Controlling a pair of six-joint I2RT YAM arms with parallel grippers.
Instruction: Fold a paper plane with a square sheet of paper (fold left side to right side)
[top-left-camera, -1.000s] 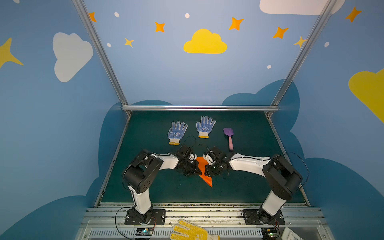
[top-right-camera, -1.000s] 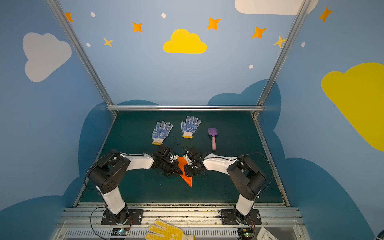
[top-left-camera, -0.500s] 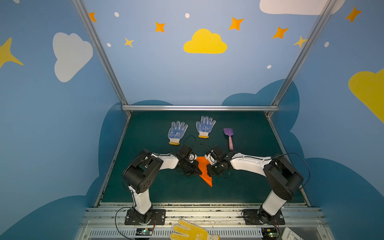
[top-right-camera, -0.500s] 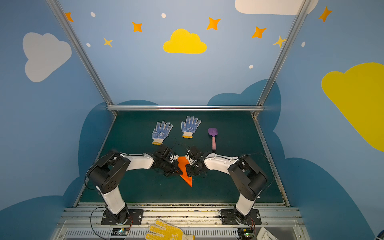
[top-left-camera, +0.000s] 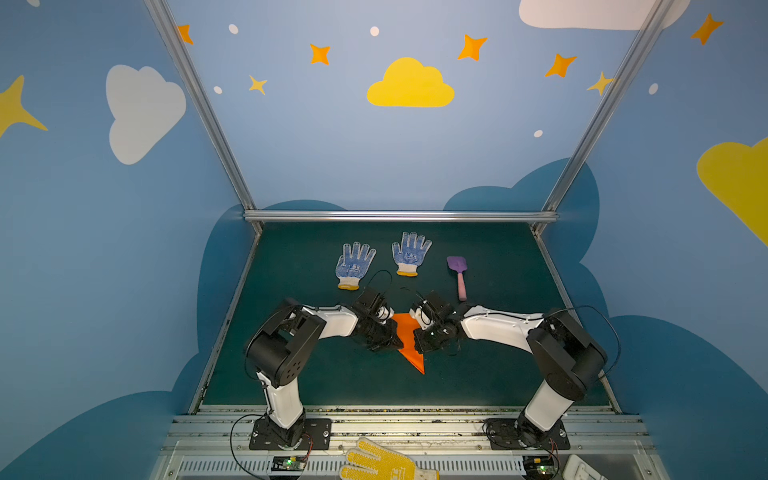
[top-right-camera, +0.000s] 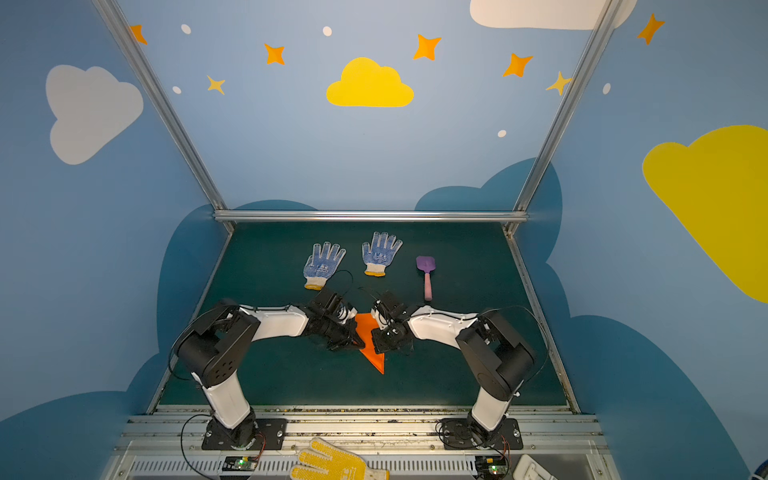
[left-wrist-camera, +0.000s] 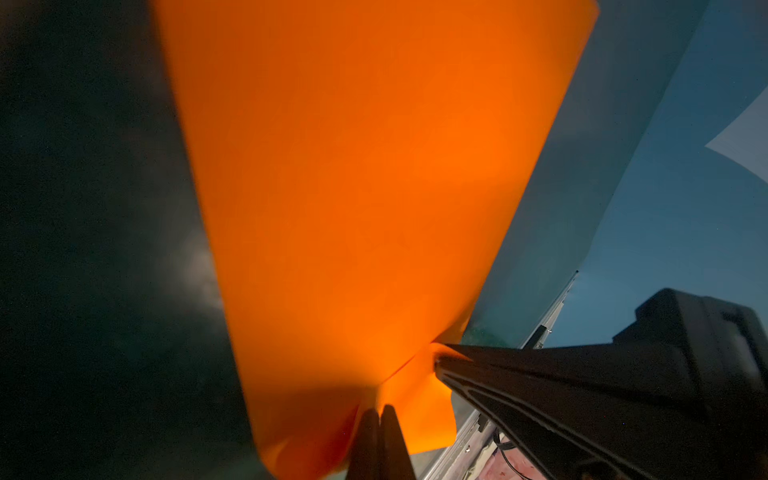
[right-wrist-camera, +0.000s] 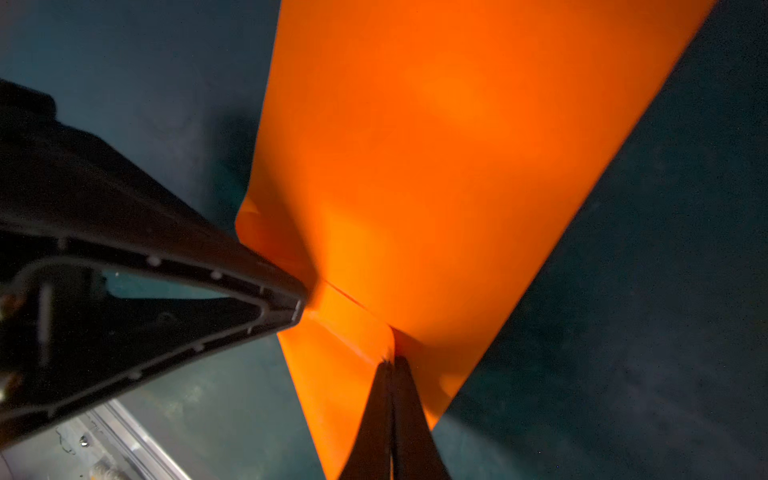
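Two grips: left claw (left-wrist-camera: 379, 415), right claw (right-wrist-camera: 390, 368) clamp paper plane (top-left-camera: 409, 340); green mat (top-left-camera: 332, 382), blue walls (top-left-camera: 353, 158).

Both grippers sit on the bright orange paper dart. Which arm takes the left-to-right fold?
Left, likely. The left gripper is shut on the left edge of the bright orange paper dart, ready to carry it across; the right gripper, shut on the right edge, can anchor.

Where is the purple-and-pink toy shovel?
In both top views the purple-and-pink toy shovel lies on the dark green mat, right of the blue-dotted gloves.
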